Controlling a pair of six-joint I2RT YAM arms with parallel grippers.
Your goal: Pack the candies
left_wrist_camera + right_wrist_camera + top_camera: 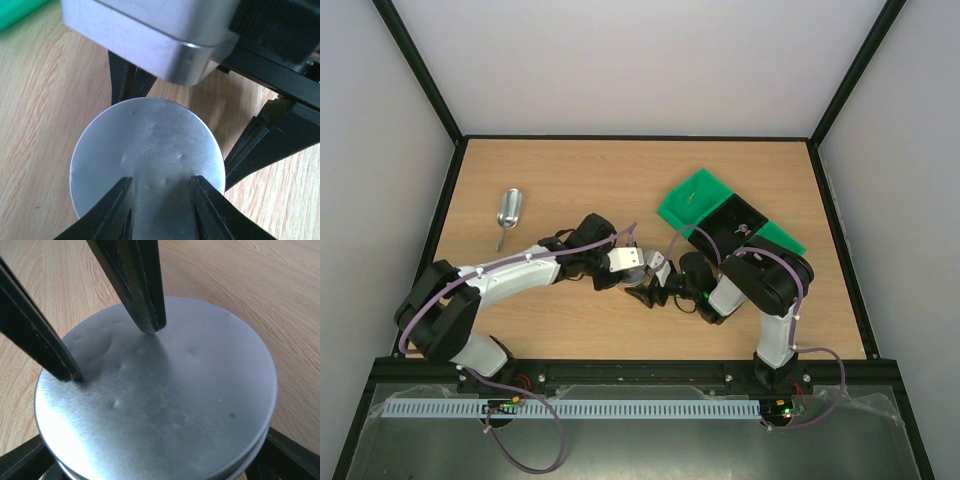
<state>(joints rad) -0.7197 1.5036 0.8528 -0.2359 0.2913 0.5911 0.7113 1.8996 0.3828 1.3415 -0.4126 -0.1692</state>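
A round metal tin [165,405] with a closed, slightly dented lid stands on the wooden table between both arms; it also shows in the left wrist view [150,145] and the top view [642,282]. My left gripper [162,182] is open, both fingertips [149,322] resting on top of the lid. My right gripper [155,462] is closed around the tin's side, one finger on each side of it. A few tiny candies [741,229] show as specks in the black bin [725,232]; no others are visible.
A green bin [695,198] lies tilted at the back right, beside the black bin. A metal scoop [508,212] lies on the table at the left. The black frame rails run along the table's edges.
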